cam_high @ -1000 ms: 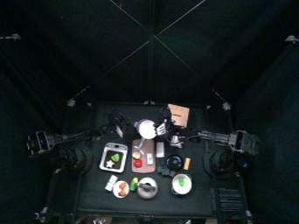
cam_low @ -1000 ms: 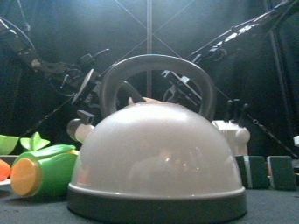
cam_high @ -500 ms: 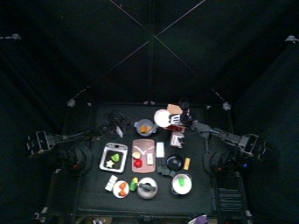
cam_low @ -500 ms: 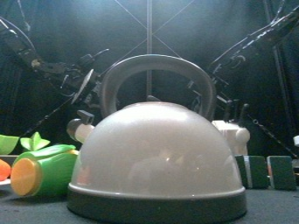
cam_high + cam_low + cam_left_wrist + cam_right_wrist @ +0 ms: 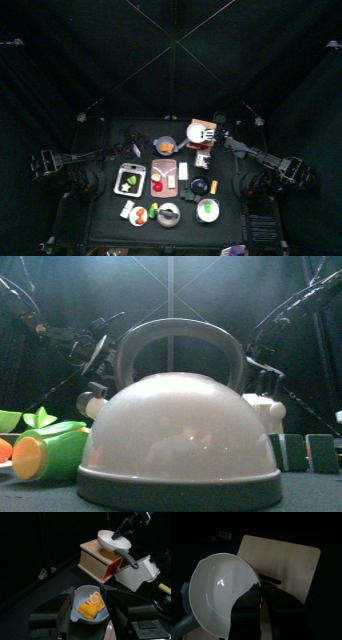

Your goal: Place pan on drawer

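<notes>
The pan [image 5: 218, 594] is pale white with a dark handle. My right gripper [image 5: 260, 588] is shut on its rim and holds it, tilted, just above the peach top of the drawer [image 5: 286, 564]. The left wrist view shows the pan [image 5: 113, 540] hanging over the drawer [image 5: 99, 561], apart from it. In the top view the pan [image 5: 199, 132] covers part of the drawer [image 5: 211, 124] at the back of the table. My left gripper [image 5: 91, 598] is open, and a grey bowl of orange food [image 5: 89, 606] shows between its jaws.
A white boxy toy [image 5: 139, 573] stands next to the drawer. Food trays [image 5: 130, 180] [image 5: 164, 175] lie mid-table. A large white kettle [image 5: 181, 441] and a green and yellow toy stand at the front edge and block the front view.
My right gripper has carried the pan from the table's middle to the back right, until it is over the drawer. The left arm has stayed put.
</notes>
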You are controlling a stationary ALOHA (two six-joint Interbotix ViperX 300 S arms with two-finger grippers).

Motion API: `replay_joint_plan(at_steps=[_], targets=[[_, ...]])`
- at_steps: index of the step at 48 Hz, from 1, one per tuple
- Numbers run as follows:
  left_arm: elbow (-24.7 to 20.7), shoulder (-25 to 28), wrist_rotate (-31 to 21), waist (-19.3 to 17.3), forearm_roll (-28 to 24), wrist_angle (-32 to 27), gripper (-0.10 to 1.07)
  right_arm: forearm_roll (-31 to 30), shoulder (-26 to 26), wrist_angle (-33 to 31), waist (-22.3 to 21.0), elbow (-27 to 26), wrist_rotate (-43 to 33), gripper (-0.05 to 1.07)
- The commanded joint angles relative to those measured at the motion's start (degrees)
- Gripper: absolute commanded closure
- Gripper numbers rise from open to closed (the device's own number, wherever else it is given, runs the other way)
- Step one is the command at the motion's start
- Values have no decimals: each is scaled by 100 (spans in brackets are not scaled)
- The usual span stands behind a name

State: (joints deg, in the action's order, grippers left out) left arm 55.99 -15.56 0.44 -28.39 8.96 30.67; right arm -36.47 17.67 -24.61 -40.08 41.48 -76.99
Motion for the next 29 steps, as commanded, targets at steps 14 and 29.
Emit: replay_joint_plan(at_steps=[14, 29], targets=[[-62, -53, 9, -18, 0, 26, 16, -44, 105, 290, -422, 105, 26, 60], [-70, -53, 9, -9, 0, 18, 16, -53, 88, 554, -571, 290, -26, 54]])
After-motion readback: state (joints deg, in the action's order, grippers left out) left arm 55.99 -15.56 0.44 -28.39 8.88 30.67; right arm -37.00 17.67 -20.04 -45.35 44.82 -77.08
